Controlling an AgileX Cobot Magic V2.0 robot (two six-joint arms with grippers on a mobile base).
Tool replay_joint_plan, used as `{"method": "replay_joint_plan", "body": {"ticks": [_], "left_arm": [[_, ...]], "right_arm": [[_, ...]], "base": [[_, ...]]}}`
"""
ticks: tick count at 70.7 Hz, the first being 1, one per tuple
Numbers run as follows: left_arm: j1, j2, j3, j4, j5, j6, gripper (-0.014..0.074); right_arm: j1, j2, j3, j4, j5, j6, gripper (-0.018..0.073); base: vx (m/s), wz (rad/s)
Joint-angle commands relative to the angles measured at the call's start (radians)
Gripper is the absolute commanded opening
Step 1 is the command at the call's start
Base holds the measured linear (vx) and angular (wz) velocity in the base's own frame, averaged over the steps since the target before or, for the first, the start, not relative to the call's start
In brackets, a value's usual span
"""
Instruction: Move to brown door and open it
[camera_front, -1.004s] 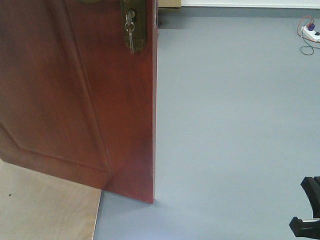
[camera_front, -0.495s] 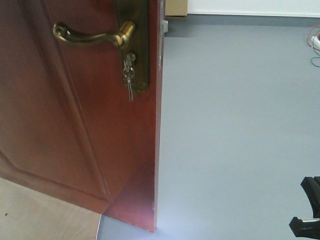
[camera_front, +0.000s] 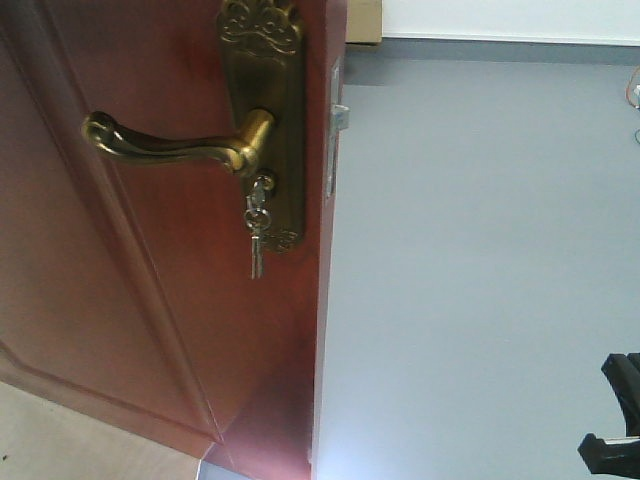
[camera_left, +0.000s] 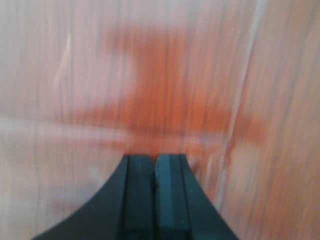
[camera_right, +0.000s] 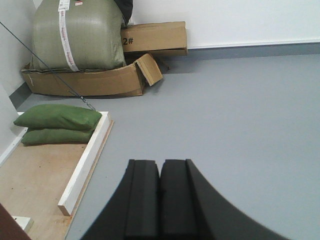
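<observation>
The large glossy reddish-brown wooden door with raised panel moulding is filling the space directly ahead of the left gripper, whose dark fingers are pressing flat together and gripping nothing; the wood grain is sitting very near their tips, though whether they are touching it cannot be told from the blurred wrist view. Held shut like this, they are probably serving as a blunt pusher against the panel, not as a clamp. The curved brass lever handle is lying roughly level on its ornate brass plate, with small keys dangling just below it and the latch bolt sticking out of the free edge, so the door is already standing ajar over the grey floor. The right gripper is likewise keeping its fingers closed on nothing, pointing over bare floor, well apart from the cardboard boxes and green sacks ahead to their left.
</observation>
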Motion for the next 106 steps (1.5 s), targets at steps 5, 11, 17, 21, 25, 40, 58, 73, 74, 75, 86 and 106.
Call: {"method": "replay_joint_plan", "body": {"ticks": [5, 11, 17, 21, 25, 40, 58, 73, 74, 75, 86, 106], "left_arm": [[-0.004, 0.006, -0.031, -0.021, 0.017, 0.000, 0.0017], [-0.004, 0.006, -0.031, -0.021, 0.017, 0.000, 0.0017], [-0.004, 0.006, -0.031, -0.021, 0.017, 0.000, 0.0017], [-0.004, 0.006, -0.031, -0.021, 0.017, 0.000, 0.0017], [-0.004, 0.006, -0.031, -0.021, 0.017, 0.000, 0.0017], [-0.004, 0.006, -0.031, -0.021, 0.017, 0.000, 0.0017], [-0.004, 0.006, -0.031, -0.021, 0.017, 0.000, 0.0017], [-0.004, 0.006, -0.031, -0.021, 0.017, 0.000, 0.0017], [-0.004, 0.006, -0.031, -0.021, 0.017, 0.000, 0.0017], [-0.004, 0.006, -0.031, -0.021, 0.017, 0.000, 0.0017], [-0.004, 0.006, -0.031, -0.021, 0.017, 0.000, 0.0017], [-0.004, 0.006, -0.031, -0.021, 0.017, 0.000, 0.0017]], "right_arm": [[-0.001, -0.016, 0.002, -0.001, -0.081, -0.009, 0.0000], [-0.001, -0.016, 0.002, -0.001, -0.081, -0.009, 0.0000], [-0.001, -0.016, 0.002, -0.001, -0.081, -0.009, 0.0000], [-0.001, -0.016, 0.002, -0.001, -0.081, -0.009, 0.0000], [-0.001, -0.016, 0.002, -0.001, -0.081, -0.009, 0.0000], [-0.001, -0.016, 0.002, -0.001, -0.081, -0.009, 0.0000], [-0.001, -0.016, 0.002, -0.001, -0.081, -0.009, 0.0000], [-0.001, -0.016, 0.002, -0.001, -0.081, -0.009, 0.0000], [-0.001, -0.016, 0.002, -0.001, -0.081, -0.009, 0.0000], [-0.001, -0.016, 0.002, -0.001, -0.081, -0.009, 0.0000], [-0.001, -0.016, 0.002, -0.001, -0.081, -0.009, 0.0000], [-0.001, -0.016, 0.002, -0.001, -0.081, -0.009, 0.0000]], "base": [[0.10, 0.01], [0.10, 0.00], [0.10, -0.02], [0.11, -0.03], [0.12, -0.03], [0.14, -0.03], [0.15, -0.02], [0.12, 0.01], [0.09, 0.02], [0.09, 0.02], [0.08, 0.01], [0.03, 0.00]]}}
